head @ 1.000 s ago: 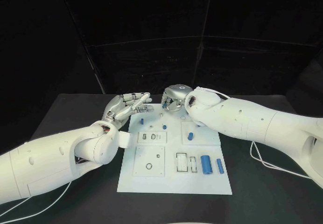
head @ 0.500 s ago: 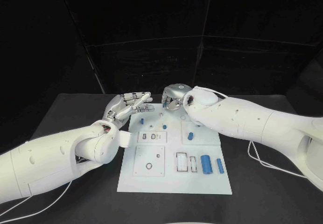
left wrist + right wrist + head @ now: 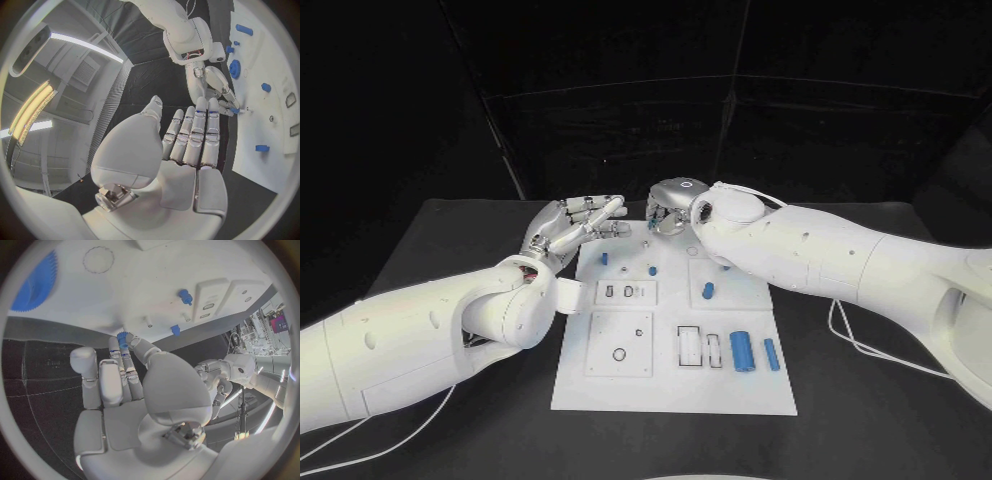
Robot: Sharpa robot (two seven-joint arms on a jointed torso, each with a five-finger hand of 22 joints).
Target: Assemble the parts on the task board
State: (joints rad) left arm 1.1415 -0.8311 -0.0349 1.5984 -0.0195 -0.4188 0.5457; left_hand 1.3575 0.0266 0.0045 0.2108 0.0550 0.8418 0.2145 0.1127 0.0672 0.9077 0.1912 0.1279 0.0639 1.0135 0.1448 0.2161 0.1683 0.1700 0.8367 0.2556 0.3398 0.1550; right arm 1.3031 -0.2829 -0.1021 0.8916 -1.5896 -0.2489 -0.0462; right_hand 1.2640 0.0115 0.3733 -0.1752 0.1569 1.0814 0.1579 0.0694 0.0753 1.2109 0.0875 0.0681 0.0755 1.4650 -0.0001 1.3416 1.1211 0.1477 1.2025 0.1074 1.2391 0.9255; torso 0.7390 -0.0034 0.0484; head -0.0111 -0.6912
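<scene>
The white task board (image 3: 672, 385) lies in the middle of the black table. My right hand (image 3: 672, 205) hovers over the board's far end and pinches a small blue gear (image 3: 122, 340) at its fingertips. My left hand (image 3: 574, 228) is beside the board's far left corner, fingers straight and close together, holding nothing. The small blue gear (image 3: 232, 110) sits just beyond the left hand's fingertips (image 3: 200, 107). A large blue gear (image 3: 37, 282) lies flat on the board. Two blue cylinders (image 3: 741, 352) lie side by side near the board's right edge.
Small blue pegs stand on the board's far half (image 3: 603, 258), (image 3: 652, 270), and a blue piece (image 3: 708, 292) lies to their right. White inset blocks with slots (image 3: 626, 292) and outlined recesses (image 3: 689, 345) mark the board. White cables (image 3: 870, 345) trail on the table at the right.
My right hand has drawn slightly back and up at the board's far end, still pinching the small gear. The left hand has edged a little toward it.
</scene>
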